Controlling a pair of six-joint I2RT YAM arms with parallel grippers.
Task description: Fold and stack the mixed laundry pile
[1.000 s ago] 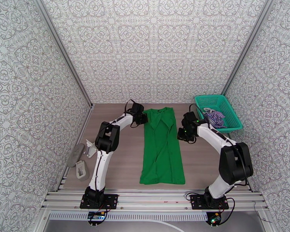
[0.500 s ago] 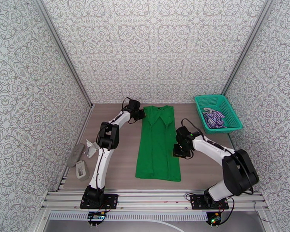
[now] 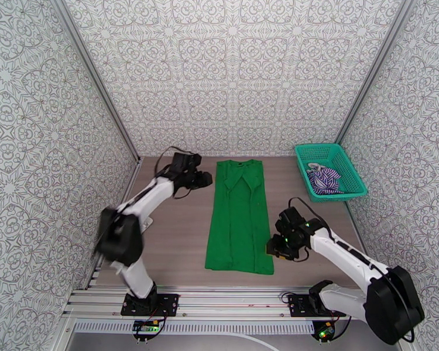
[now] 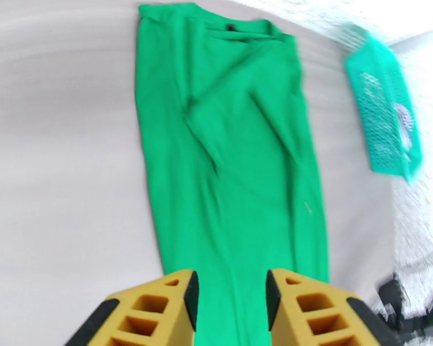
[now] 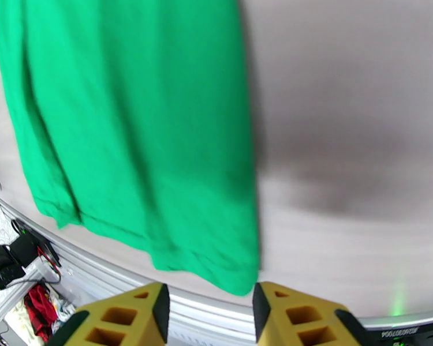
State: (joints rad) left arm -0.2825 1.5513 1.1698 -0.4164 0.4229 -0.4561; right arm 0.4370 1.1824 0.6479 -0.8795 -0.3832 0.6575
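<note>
Findings, left to right.

The left arm reaches across the left part of the table [image 3: 178, 241]; its middle section is blurred in the overhead view. We find the left gripper [image 3: 203, 179] near the far left corner of the green cloth [image 3: 240, 220], with a strip of bare table between them. In the left wrist view, the left gripper [image 4: 231, 307] has its yellow fingers [image 4: 159, 309] standing apart, with nothing between them. Beyond them the green cloth [image 4: 234, 168] lies clear of the pads.

The green cloth lies flat at the centre of the table as a long, narrow strip. Its collar end is toward the back wall and its hem toward the arm bases. Folded layers overlap across its upper half.

The right gripper [image 3: 276, 248] sits just beside the near right corner of the cloth; we cannot tell whether it touches. In the right wrist view, the right gripper [image 5: 208, 318] is also parted and empty, and the hem corner of the green cloth [image 5: 130, 111] lies just ahead of the gap.

At the far right stands a teal mesh basket [image 3: 331, 148], well apart from the cloth. The striped shirt [image 3: 323, 178] lies bunched inside it, toward its near end.
</note>
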